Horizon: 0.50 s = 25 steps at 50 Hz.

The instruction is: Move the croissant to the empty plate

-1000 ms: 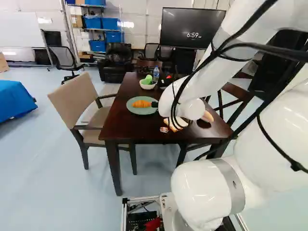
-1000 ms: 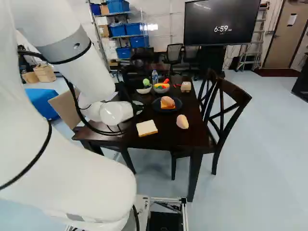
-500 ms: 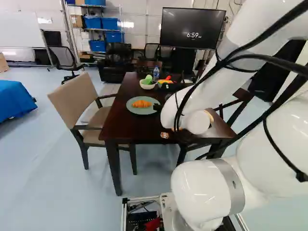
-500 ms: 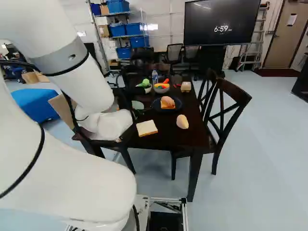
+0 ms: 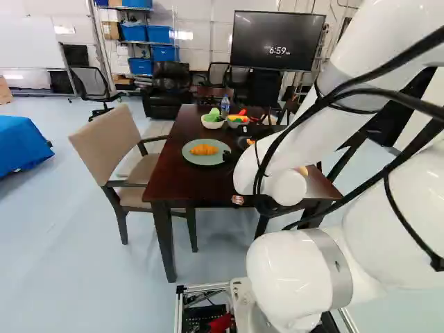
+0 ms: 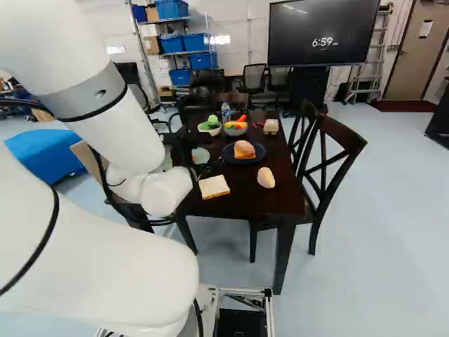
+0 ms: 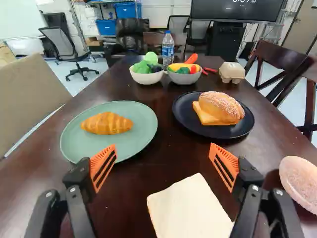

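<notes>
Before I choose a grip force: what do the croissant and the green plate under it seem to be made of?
The croissant looks like molded foam or plastic, satin, with shallow rounded ridges, though real pastry is possible. The green plate looks like ceramic or hard plastic, smooth and low-sheen, from its even colour.

Reads as glossy dark wood at table (image 7: pixel 181 156); smooth, matt at green plate (image 7: pixel 141 134); clear plastic at bottle (image 7: pixel 168 44); matt cloth at beige chair (image 5: pixel 104 142); glossy at white arm (image 5: pixel 305 146).

Base views behind arm (image 5: pixel 295 146), farther back; wrist view close; all face ahead, share table (image 5: pixel 191 186).
</notes>
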Available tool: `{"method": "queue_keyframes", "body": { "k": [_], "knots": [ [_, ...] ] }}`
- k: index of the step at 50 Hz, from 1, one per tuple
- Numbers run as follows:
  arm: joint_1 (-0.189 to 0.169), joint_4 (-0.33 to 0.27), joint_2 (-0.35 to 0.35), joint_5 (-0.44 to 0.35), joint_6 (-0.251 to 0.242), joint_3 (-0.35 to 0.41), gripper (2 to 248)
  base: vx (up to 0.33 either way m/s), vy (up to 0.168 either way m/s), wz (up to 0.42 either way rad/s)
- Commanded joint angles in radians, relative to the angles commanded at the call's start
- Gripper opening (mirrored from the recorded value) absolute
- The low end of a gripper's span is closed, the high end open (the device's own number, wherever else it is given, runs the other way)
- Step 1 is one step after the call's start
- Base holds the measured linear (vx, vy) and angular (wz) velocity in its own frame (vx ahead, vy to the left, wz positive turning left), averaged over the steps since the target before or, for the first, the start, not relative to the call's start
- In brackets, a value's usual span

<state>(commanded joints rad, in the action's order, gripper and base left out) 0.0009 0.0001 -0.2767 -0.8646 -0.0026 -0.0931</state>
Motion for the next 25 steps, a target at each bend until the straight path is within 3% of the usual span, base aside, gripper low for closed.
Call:
{"method": "queue_keyframes", "body": {
  "k": [25],
  "knots": [
    [-0.001, 0.0, -0.003, -0.008, 0.003, 0.006, 247, 0.0, 0.0, 0.0]
  ]
}}
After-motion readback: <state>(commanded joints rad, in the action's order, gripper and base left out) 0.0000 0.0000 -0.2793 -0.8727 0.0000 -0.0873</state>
